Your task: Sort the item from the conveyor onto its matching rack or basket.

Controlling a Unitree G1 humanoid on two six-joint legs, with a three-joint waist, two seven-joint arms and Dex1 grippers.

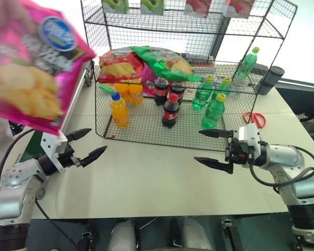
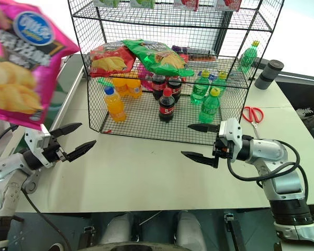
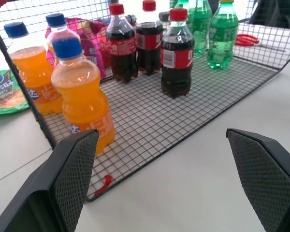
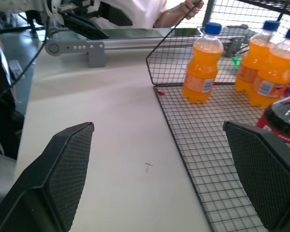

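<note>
- We see the black wire rack point(image 1: 240, 26) standing at the far side of the white table point(image 1: 146, 183). It is the largest thing here, and its tiers group goods by kind, so we judge it is the place for sorting.
- The magenta-pink chip bag point(image 1: 34, 68) is next in size. It hangs in the air at our far left, above the left arm, and a person's hand point(image 1: 10, 13) seems to hold its top edge. It is not on the conveyor and not on the rack, so we judge it is being brought in for us.
- The conveyor point(image 4: 135, 44) lies along the left side of the table, beside the rack.
- On the middle tier lie a red chip bag point(image 1: 118, 65) and a green chip bag point(image 1: 165, 63), leaning on each other. We judge the pink bag belongs there with them.
- On the bottom tier stand orange soda bottles point(image 3: 82, 94), cola bottles point(image 3: 176, 53) and green soda bottles point(image 3: 222, 34), each kind together.
- Our left gripper point(image 1: 86, 145) waits low over the table, its fingers wide apart and empty, just below the bag.
- Our right gripper point(image 1: 215, 149) points to the left in front of the rack, fingers also spread apart and holding nothing.
- Red scissors point(image 1: 255, 119) lie on the table, right of the rack.
</note>
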